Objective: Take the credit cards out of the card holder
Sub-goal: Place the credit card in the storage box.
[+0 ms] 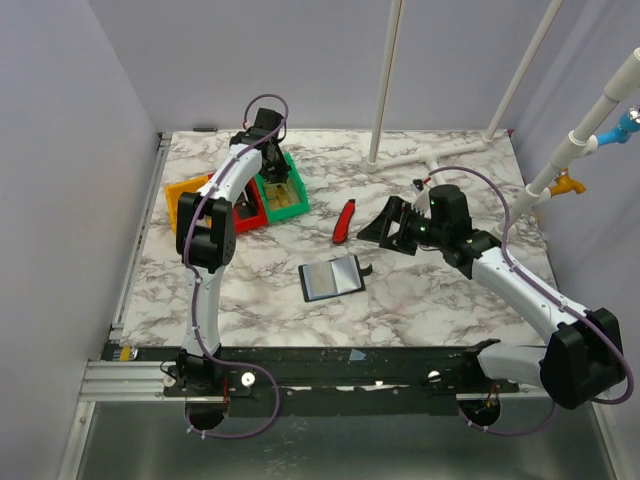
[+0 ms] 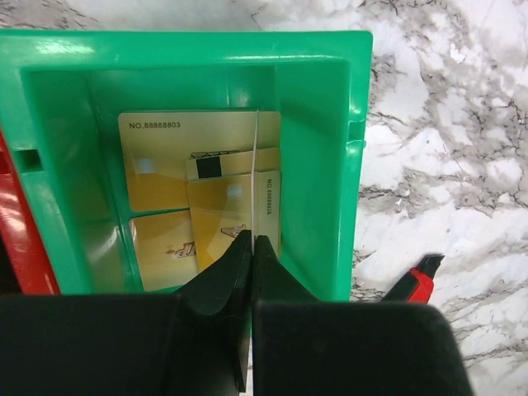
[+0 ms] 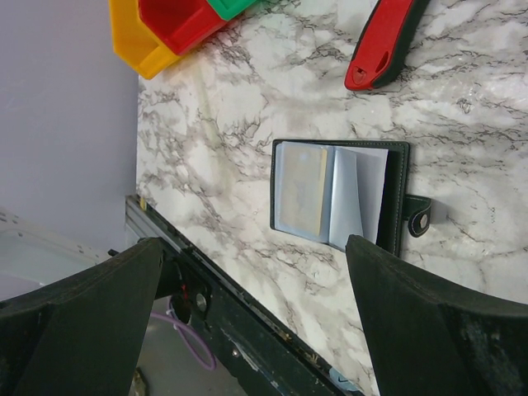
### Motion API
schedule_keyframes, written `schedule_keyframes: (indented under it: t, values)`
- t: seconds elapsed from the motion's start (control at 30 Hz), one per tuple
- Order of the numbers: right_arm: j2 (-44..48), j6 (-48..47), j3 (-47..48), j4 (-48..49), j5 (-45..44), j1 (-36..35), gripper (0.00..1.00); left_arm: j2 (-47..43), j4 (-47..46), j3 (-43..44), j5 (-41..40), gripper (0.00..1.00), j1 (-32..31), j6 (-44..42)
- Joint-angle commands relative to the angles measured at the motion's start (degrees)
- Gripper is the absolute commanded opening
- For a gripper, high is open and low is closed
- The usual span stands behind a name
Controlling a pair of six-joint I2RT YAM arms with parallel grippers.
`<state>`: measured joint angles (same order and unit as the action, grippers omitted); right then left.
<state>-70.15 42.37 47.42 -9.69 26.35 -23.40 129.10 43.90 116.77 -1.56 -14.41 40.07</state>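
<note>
The card holder point(image 1: 332, 277) lies open on the marble table, bluish-grey pockets up; in the right wrist view point(image 3: 338, 194) a tan credit card point(image 3: 301, 188) shows in its left pocket. My left gripper point(image 1: 268, 165) hangs over the green bin point(image 2: 322, 165), shut point(image 2: 252, 239) on a thin card seen edge-on point(image 2: 256, 173). Several gold credit cards point(image 2: 165, 157) lie flat in that bin. My right gripper point(image 1: 385, 225) is open and empty point(image 3: 254, 247), raised above the table to the right of the card holder.
A red-and-black tool point(image 1: 344, 220) lies between the bins and my right gripper. A red bin point(image 1: 240, 212) and an orange bin point(image 1: 185, 195) stand left of the green one. A white pipe frame point(image 1: 420, 155) stands at the back.
</note>
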Motion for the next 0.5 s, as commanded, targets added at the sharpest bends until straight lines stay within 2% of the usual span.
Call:
schedule_keyframes:
  t: [0.0, 0.47]
  values:
    - [1.2, -0.9, 0.8, -1.5, -1.1, 0.3, 0.96, 1.7, 0.1, 1.4, 3.1, 0.0, 0.1, 0.0]
    - [0.8, -0.8, 0.5, -0.9, -1.0, 0.4, 0.96, 0.5, -0.6, 0.8, 4.1, 0.19, 0.3, -1.2]
